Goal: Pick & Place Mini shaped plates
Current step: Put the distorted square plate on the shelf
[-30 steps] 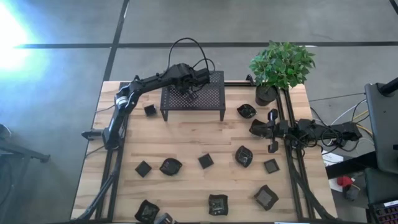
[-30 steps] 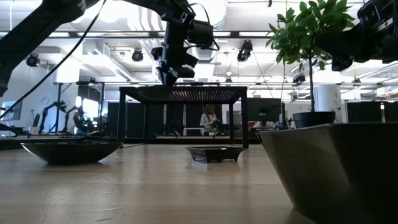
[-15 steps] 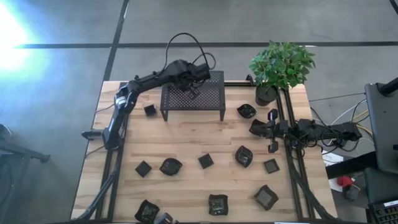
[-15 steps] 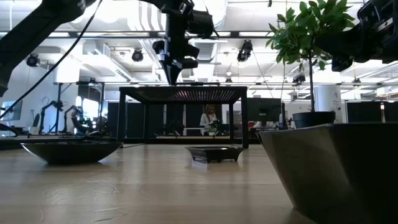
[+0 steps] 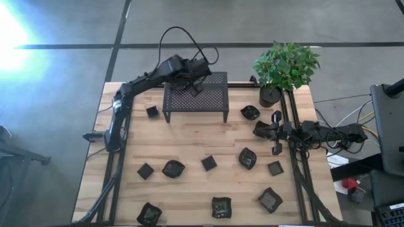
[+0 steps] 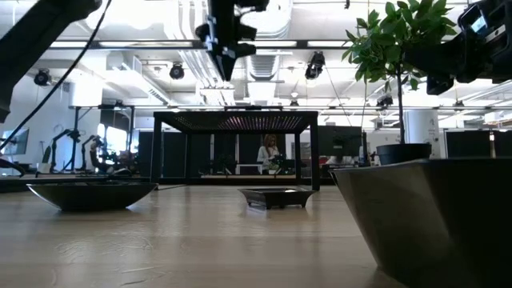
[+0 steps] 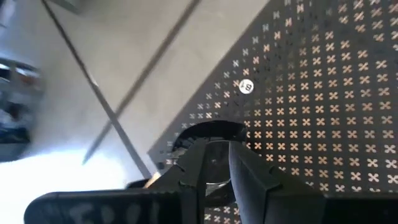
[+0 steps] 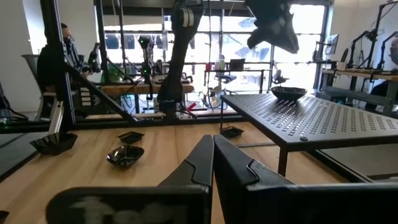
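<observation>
Grey floor (image 5: 208,22) with dark lines, glare showing at left; ceiling lights (image 6: 176,72) shining, person (image 6: 264,152) standing behind.

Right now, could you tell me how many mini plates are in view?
11 mini plates: one on the perforated rack under the left gripper; two flanking the rack; five across mid-table; three along the near edge. The right arm may hide more.

Small dark mini shaped plates (image 5: 209,162) scattered flat across table (image 5: 189,139)
</observation>
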Controlling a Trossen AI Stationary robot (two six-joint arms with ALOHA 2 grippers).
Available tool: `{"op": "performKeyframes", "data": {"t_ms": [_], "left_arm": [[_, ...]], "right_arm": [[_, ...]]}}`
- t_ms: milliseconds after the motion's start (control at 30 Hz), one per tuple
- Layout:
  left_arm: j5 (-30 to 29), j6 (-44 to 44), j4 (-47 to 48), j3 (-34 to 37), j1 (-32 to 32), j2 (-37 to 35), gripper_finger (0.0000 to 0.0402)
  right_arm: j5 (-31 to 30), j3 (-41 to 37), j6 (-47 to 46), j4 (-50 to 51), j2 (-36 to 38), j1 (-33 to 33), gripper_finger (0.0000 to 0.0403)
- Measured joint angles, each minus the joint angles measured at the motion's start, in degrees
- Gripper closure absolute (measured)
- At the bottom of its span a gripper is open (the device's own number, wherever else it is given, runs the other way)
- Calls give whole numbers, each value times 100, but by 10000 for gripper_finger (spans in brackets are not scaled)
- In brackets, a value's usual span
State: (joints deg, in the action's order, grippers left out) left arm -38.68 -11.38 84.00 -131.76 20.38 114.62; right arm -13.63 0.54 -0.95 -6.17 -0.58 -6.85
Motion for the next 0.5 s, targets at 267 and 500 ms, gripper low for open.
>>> {"op": "performKeyframes", "data": {"t_ms": [267,500], "left_arm": [[-986,-106,9,167,-991,-278,337],[-1313,-444,23,540,-1802,-504,356]], "right_arm": [[-343,-2,-7,-5,0,0,394],[-465,0,-191,-7,1,1,394]]}}
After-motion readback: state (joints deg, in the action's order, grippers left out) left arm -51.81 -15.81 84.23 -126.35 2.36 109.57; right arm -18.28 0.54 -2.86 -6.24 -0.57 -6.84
